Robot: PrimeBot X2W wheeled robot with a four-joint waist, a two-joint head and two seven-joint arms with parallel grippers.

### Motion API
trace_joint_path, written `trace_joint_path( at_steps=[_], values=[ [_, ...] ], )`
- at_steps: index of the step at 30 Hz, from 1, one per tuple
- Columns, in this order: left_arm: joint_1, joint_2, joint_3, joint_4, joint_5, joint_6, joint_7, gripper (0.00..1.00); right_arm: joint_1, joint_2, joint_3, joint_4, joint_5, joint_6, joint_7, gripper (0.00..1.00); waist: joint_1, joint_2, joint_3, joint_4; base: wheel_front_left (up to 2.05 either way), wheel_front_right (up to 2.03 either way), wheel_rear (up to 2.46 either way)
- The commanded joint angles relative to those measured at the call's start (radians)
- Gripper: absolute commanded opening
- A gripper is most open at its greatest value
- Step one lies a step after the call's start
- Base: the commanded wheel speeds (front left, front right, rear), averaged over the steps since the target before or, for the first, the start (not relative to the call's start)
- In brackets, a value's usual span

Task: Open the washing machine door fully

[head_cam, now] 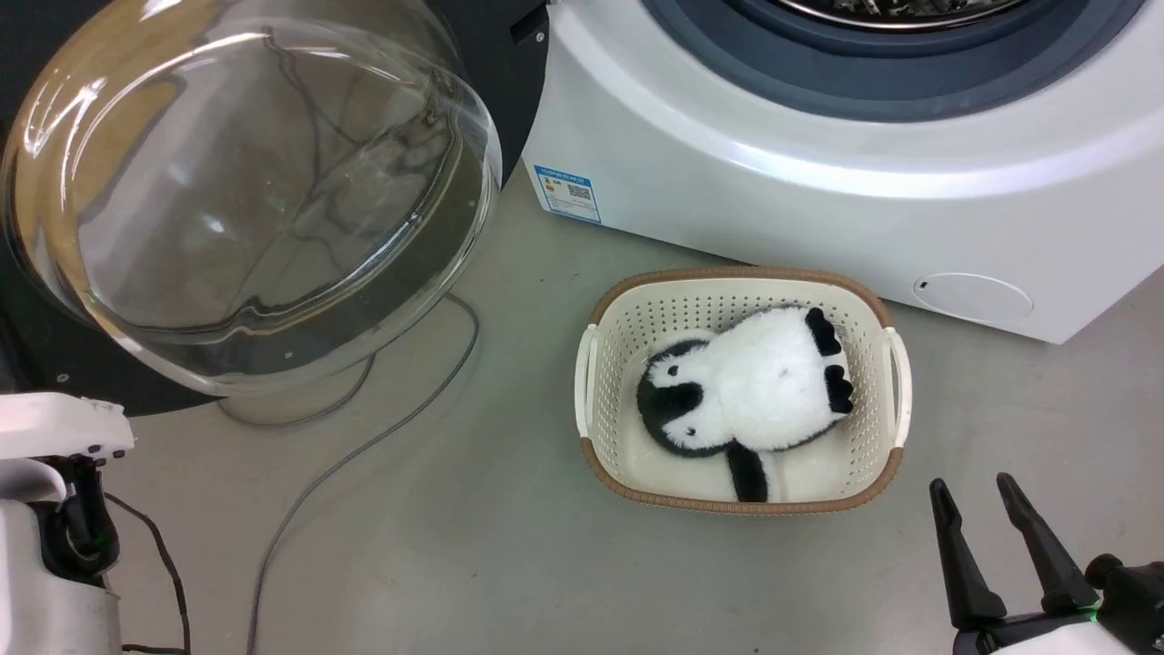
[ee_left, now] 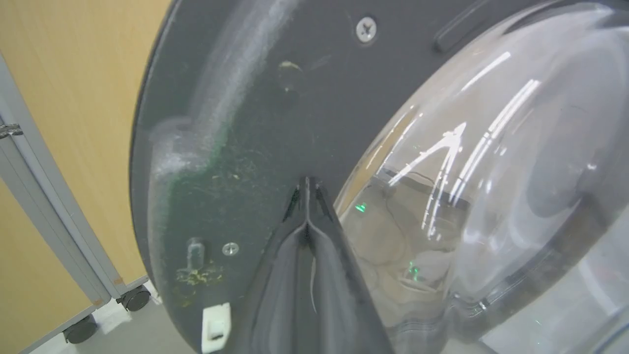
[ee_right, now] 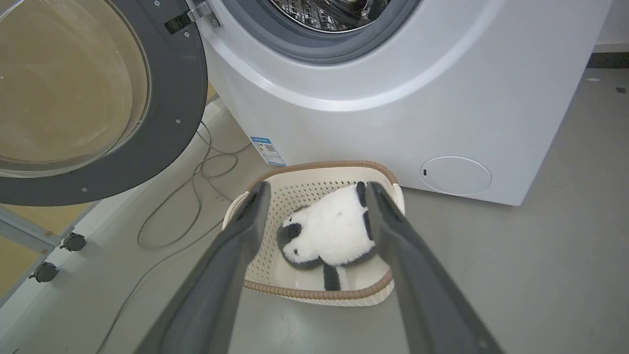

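Washing machine door [ee_right: 172, 98]: swung out to the left of the washing machine [head_cam: 818, 182], hinged at its left edge, inner face and bulging glass turned towards the robot. The drum opening stands uncovered.

Left gripper [ee_left: 307, 183]: fingers pressed together with nothing between them, tips set against the dark inner ring just beside the glass. Judged to be placed for pushing the door wider with a closed point, not for gripping. Actual contact cannot be confirmed, since the fingers cover the meeting point.

Right gripper [ee_right: 317, 196]: fingers spread wide, empty, held high above the floor and the basket [head_cam: 737, 273], apart from the door; judged to be idle in this step.

Basket holds a black-and-white plush toy [head_cam: 755, 391], just in front of the machine.

Limits: the door's top and outer edge are cut off, so how far it can yet swing is not determinable. The upper drum is cropped
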Motion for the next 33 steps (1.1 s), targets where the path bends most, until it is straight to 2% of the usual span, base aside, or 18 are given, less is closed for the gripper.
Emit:
trace_joint_path(
  at_steps=[1,8,15,22,33],
  values=[
    [-0.014,-0.002,0.006,0.002,0.012,-0.009,-0.005,0.0,-0.014,0.003,0.002,0.001,-0.007,0.001,0.002,1.0,0.0,-0.0001,-0.007,-0.002,0.0,0.0,0.0],
    [0.039,-0.034,-0.013,-0.032,0.072,-0.053,-0.005,0.0,-0.019,0.022,0.003,0.021,-0.002,0.001,-0.019,1.0,0.0,-0.0001,-0.065,-0.007,0.0,0.0,0.0],
    [0.118,-0.112,-0.108,-0.122,0.137,-0.087,-0.005,0.0,-0.019,0.038,0.002,0.056,0.004,0.001,-0.044,1.0,0.0,-0.0001,-0.157,-0.017,0.0,0.0,0.0],
    [0.2,-0.144,-0.203,-0.203,0.167,-0.121,0.008,0.0,-0.019,0.052,-0.013,0.061,0.011,0.001,-0.056,1.0,0.0,-0.0001,-0.226,-0.052,0.0,0.0,0.0],
    [0.35,-0.192,-0.334,-0.334,0.21,-0.125,0.066,0.0,-0.005,0.071,-0.04,-0.045,-0.066,0.001,-0.058,1.0,0.0,-0.0001,-0.279,-0.151,0.0,0.0,0.0]
  ],
)
